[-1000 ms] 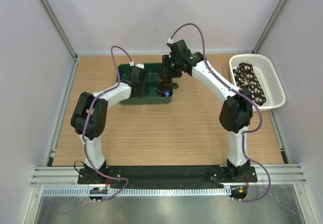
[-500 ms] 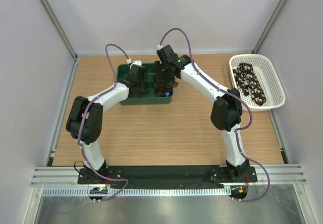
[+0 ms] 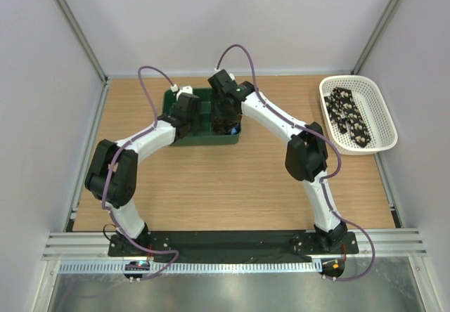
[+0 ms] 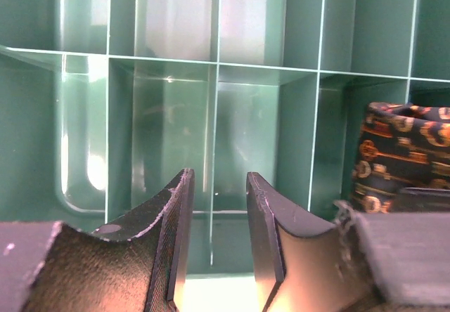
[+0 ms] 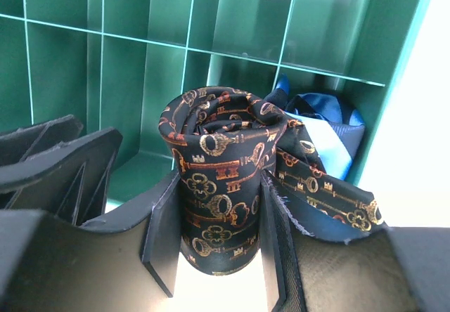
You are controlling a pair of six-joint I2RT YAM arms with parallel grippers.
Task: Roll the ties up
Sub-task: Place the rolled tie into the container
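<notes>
Rolled tie [image 5: 218, 164]: dark fabric, near black, woven with gold-orange keys, crowns and clover-like shapes; wound into a tight upright cylinder, spiral of layers showing at its top. A loose tail [image 5: 330, 199] of the same cloth runs off its side toward the right wall of the green tray [image 3: 204, 142], lying flat and angled. The roll sits at the tray's right end, over the compartments there; cannot tell whether its base touches the tray floor. Right gripper [image 5: 219, 206] is clamped on it, one dark finger pressed to each side of the cylinder. Just to the right of the roll, in the tray's corner compartment against the right wall, a blue roll [image 5: 323, 126] with pale blue stripes, touching or nearly touching the tail. Tray itself is deep green plastic, split by thin walls into a grid of cells. Left gripper [image 4: 218, 178] hangs over the tray's left-middle cells, fingers parted by a narrow gap with nothing between them. Well to the right of the tray, apart from it, a white basket [image 3: 383, 133] on the wooden table [image 3: 232, 185] holds a spotted tie [image 3: 348, 115], black with pale spots, lying lengthwise.
</notes>
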